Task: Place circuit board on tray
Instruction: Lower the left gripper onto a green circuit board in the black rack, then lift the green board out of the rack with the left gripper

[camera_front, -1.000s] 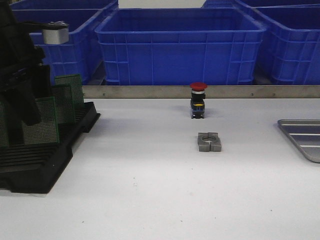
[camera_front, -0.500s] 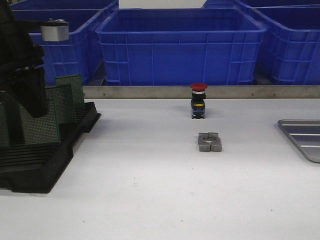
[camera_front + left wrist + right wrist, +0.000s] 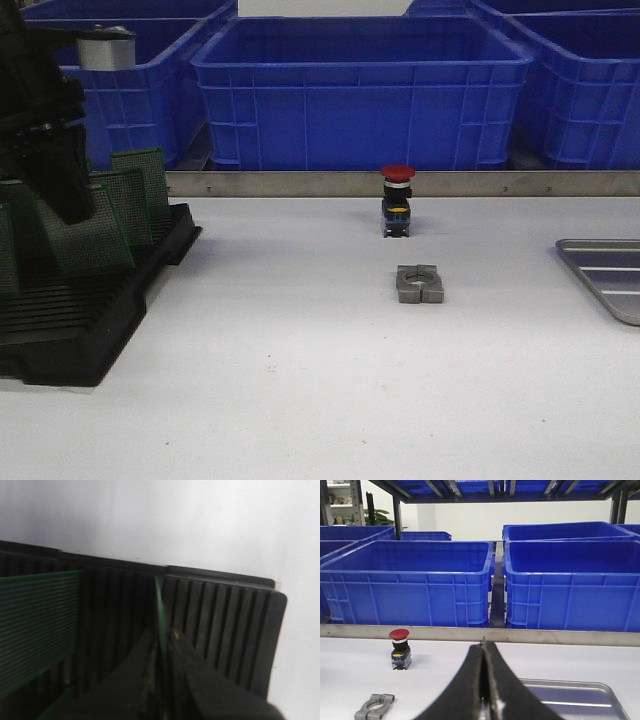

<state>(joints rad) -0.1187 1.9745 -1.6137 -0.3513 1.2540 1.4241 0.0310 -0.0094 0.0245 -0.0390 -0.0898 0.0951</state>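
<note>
The left pincer is pinching the thin, stiff, light circuit board by its top edge, tilted above the black rack. The tray is lying far right of the rack. The right pincer is sitting closed, empty.

The left arm stands tall at the far left of the table, above the black slotted rack, its dark wrist angled down over the rack's rear slots. The left gripper has its two fingers pressed together on the thin edge of a green circuit board, which sits tilted just above the rack. The right gripper is held level over the table, its fingers closed flat against each other with nothing between them.
</note>
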